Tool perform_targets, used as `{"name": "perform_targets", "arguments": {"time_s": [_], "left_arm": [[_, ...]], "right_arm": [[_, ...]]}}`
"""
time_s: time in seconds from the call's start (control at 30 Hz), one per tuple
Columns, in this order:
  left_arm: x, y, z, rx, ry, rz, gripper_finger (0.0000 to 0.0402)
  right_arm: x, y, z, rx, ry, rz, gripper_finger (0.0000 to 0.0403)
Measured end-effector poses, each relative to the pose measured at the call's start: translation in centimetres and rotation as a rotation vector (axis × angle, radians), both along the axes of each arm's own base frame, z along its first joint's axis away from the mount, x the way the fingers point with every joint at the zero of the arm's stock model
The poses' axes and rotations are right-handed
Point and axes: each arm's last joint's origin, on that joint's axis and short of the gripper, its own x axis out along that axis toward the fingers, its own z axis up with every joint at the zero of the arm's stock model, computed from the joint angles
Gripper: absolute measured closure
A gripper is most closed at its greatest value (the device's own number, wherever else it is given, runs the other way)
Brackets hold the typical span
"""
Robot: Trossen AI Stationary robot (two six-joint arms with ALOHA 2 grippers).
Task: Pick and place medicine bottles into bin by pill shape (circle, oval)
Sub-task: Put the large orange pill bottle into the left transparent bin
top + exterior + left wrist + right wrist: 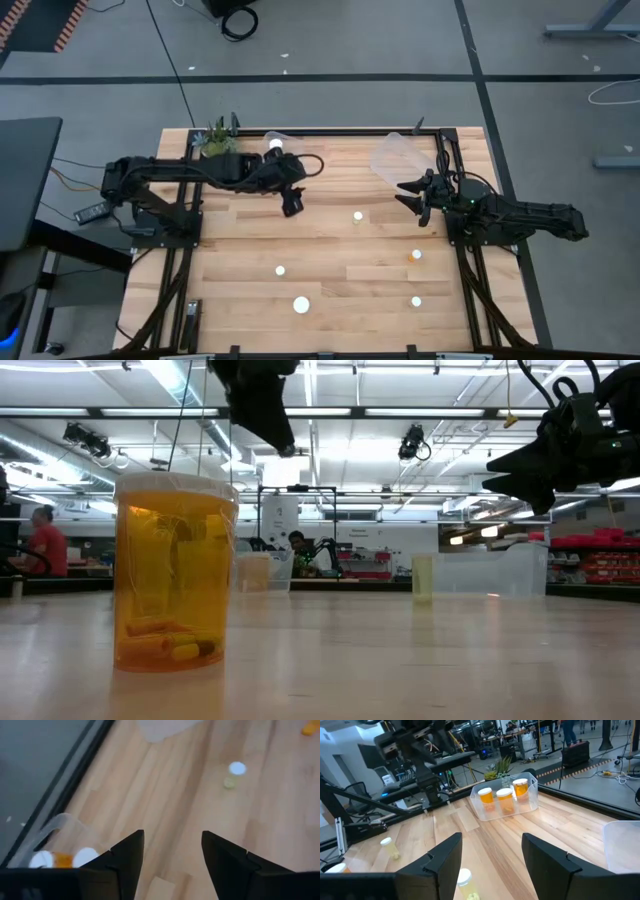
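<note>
We see the left gripper open and empty above smooth wood table; the right gripper open (beside a clear tub); translucent orange bottles fill another tub.

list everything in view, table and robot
loose medicine bottles: five, some orange, some pale yellow, white caps, scattered mid-table
binned medicine bottles: three, orange, white caps, in left bin
left bin: one, clear, far edge
right bin: one, clear, far edge
plant: one, green, far left corner
table: one, light wood
people: at least two, one in red top, room behind
left end effector: open, near left bin
right end effector: open, beside right bin
</note>
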Motion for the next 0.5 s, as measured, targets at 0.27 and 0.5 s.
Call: {"name": "perform_targets", "arguments": {"time_s": [0.27, 0.5], "left_arm": [[-0.3, -3.0, -0.5, -0.221, 0.04, -0.121, 0.0205], [-1.0, -6.0, -0.8, -0.281, 0.09, -0.128, 0.0209]], "right_arm": [[0.0, 0.0, 0.0, 0.0, 0.0, 0.0, 0.0189], [0.0, 0.0, 0.0, 0.0, 0.0, 0.0, 0.0189]]}}
